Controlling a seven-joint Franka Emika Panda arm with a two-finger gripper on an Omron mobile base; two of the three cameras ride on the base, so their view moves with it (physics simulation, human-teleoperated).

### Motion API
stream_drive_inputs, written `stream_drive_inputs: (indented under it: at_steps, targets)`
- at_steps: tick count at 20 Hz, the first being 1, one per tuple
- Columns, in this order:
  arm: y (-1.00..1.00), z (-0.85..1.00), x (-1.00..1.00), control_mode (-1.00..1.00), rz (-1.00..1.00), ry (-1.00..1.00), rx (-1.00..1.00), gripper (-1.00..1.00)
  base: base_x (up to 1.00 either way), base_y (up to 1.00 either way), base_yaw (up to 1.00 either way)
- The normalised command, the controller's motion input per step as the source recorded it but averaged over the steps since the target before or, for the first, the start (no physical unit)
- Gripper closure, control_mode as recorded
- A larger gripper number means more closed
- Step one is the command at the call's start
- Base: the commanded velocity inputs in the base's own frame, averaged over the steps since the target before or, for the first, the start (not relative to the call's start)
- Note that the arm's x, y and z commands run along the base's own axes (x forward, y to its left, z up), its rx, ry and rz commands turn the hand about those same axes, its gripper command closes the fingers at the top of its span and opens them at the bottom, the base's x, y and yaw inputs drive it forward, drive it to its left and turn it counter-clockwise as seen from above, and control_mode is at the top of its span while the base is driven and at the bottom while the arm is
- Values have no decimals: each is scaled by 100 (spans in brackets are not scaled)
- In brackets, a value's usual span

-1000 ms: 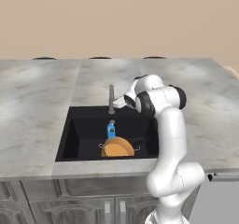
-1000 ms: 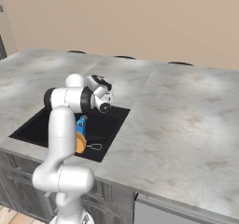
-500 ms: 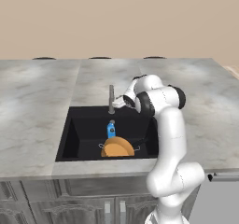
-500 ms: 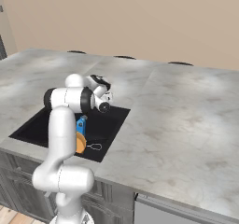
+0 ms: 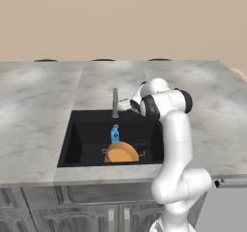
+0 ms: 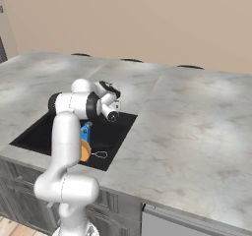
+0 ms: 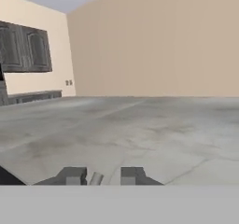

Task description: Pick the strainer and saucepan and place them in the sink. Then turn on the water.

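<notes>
The orange saucepan (image 5: 121, 152) lies in the black sink (image 5: 72, 139), at its front, and shows again in the right base view (image 6: 85, 151). Thin wire pieces (image 6: 100, 154) stick out beside the pan. I cannot make out the strainer's mesh bowl. My gripper (image 5: 126, 104) reaches sideways at counter height, right next to the grey faucet (image 5: 115, 103) behind the basin. In the hand view the gripper (image 7: 103, 176) is open, its fingertips (image 7: 74, 175) clearly apart, with a small grey piece (image 7: 95, 178) in the gap. Whether the pads touch it I cannot tell.
A small blue bottle (image 5: 115, 133) stands in the sink behind the pan, also seen from the right (image 6: 85, 131). Grey marble countertop (image 5: 38, 110) surrounds the basin on all sides. Dark cabinets (image 7: 23, 48) hang on the far wall.
</notes>
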Motion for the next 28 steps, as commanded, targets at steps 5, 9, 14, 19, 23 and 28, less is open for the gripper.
stream_drive_inputs:
  at_steps: [5,9,14,19,23,28]
  targets:
    - [-50,-29,-5,-100,-8,10,7,100,0,0,0]
    - [-78,-53,0,-100,0,22,9,100,0,0,0]
    - [-88,-53,-7,-100,0,23,15,100,0,0,0]
    - [-92,-41,-25,-100,0,11,18,100,0,0,0]
    - [-94,-39,-32,-100,-1,9,19,100,0,0,0]
    - [-92,-38,-35,-100,-3,6,19,100,0,0,0]
